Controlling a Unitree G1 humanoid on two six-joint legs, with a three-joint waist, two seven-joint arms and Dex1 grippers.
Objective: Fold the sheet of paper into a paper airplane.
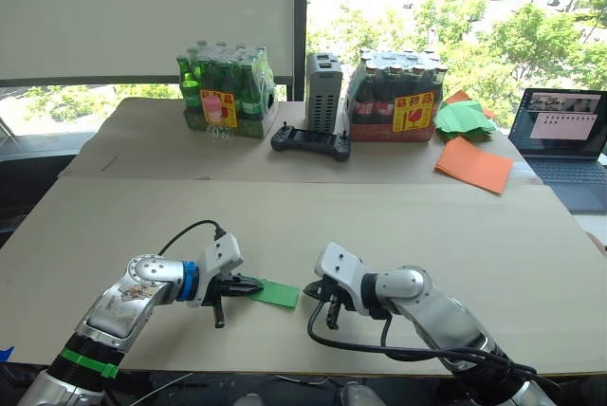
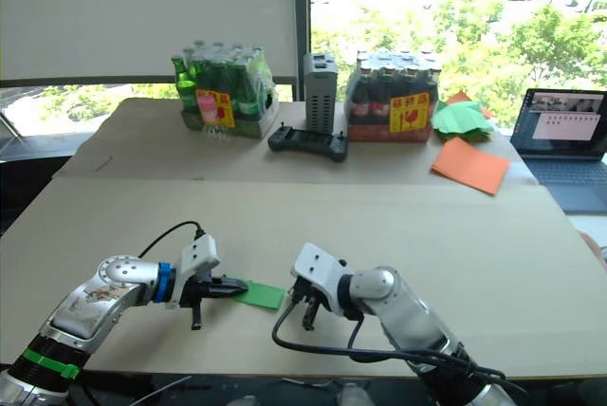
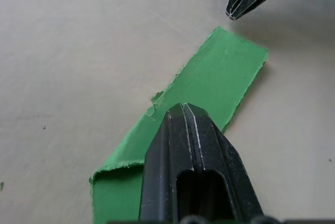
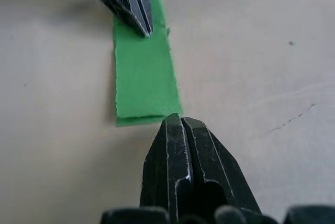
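The sheet of paper [image 1: 276, 293], folded to a narrow strip, lies flat, long axis 9-to-3. Left gripper [image 1: 254, 285], fingers pressed together, pins its 9 o'clock end; right gripper [image 1: 313, 289], likewise closed, sits just beyond its 3 o'clock end.

Matt green paper sheet [image 3: 220, 77] (ragged edges), glossy jaws.

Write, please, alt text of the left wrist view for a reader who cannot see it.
The left tool, its black fingers together, lies over a narrow folded strip of bright green paper that lies flat on a beige table. The closed tip of the right tool sits just beyond the strip's far end, not touching it.
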